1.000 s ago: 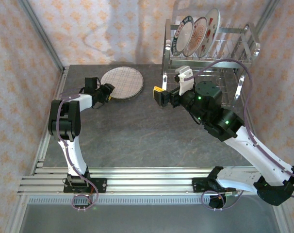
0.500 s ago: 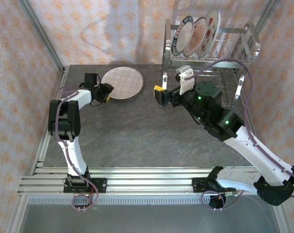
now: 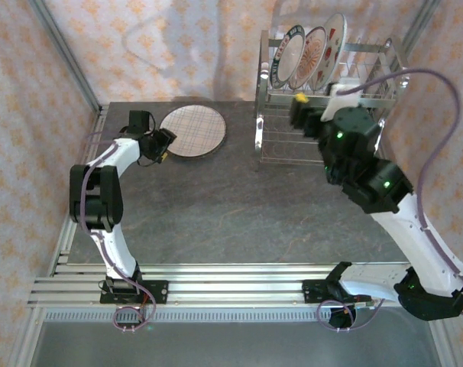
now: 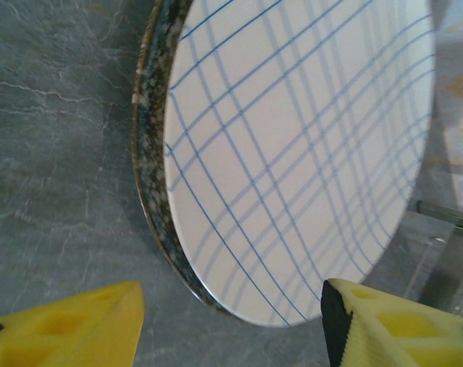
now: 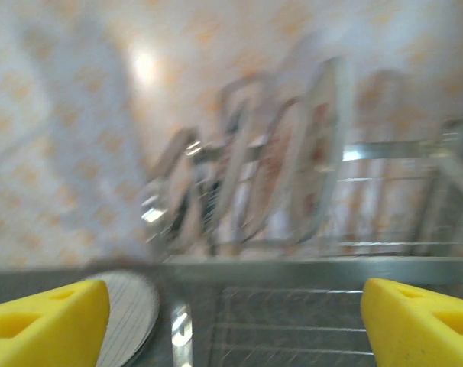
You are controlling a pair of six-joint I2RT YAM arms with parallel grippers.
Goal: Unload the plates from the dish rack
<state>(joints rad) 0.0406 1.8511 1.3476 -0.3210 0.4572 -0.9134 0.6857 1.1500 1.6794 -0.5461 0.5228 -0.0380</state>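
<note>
Plates: 5 counted.
- 3 upright in the rack (image 3: 285, 142): dark-rimmed plate (image 3: 283, 61), pink-patterned plate (image 3: 309, 55), red-marked plate (image 3: 335, 35).
- 2 stacked flat on the table (image 3: 231, 206): plaid plate (image 3: 192, 128) on top, speckled plate (image 4: 150, 160) beneath, only its rim showing.

Rack: 1, chrome wire, 2 tiers.

Arms: 2, left arm (image 3: 101, 191) and right arm (image 3: 403, 218).

Grippers: 2, left gripper (image 3: 164, 144) and right gripper (image 5: 231, 313), each with 2 yellow-tipped fingers, 4 in all.

Table: 1.

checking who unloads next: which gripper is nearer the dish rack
Right. The right gripper hovers at the dish rack; the left gripper is far left, beside the plaid plate.
</note>
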